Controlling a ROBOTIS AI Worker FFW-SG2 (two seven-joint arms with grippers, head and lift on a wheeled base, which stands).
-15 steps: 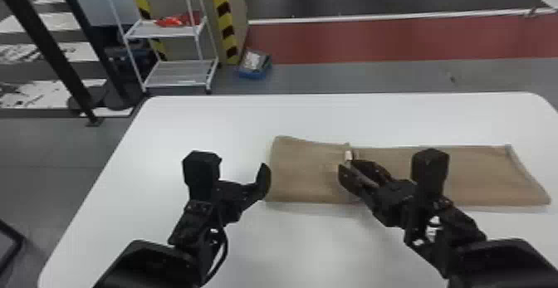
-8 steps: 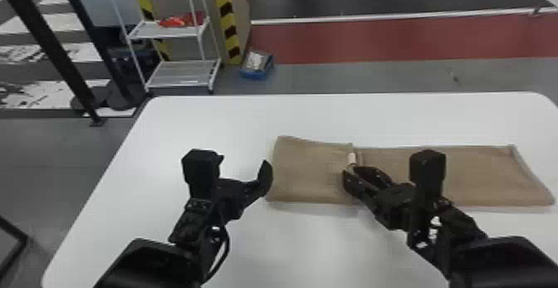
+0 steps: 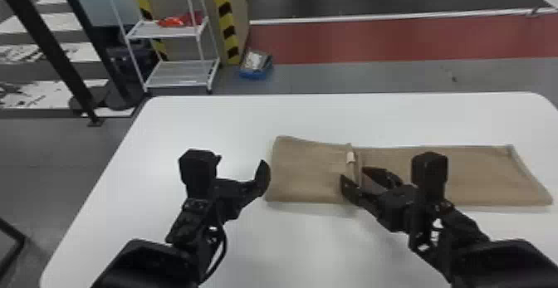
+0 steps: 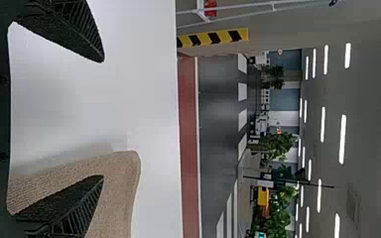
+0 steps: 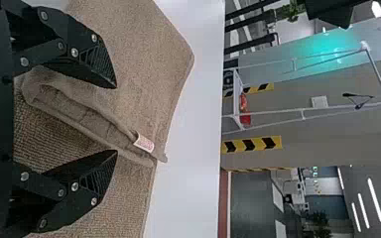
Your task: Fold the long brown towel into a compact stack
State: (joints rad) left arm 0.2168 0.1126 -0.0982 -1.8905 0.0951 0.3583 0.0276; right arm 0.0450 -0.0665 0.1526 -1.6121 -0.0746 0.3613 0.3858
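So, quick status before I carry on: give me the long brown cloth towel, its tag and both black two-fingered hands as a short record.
towel: long brown cloth towel on the white table
fold: left part doubled over toward the middle; right part spread flat
tag: small white tag on the folded part's edge
right hand: open, fingers either side of that edge
left hand: open, empty, at the towel's left end
compact stack: not yet

Passage is open behind the towel (image 3: 307,173) (the right gripper (image 3: 353,174) is at the fold's edge).

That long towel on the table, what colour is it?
Plain brown, a sandy shade; the towel shows best in the right wrist view.
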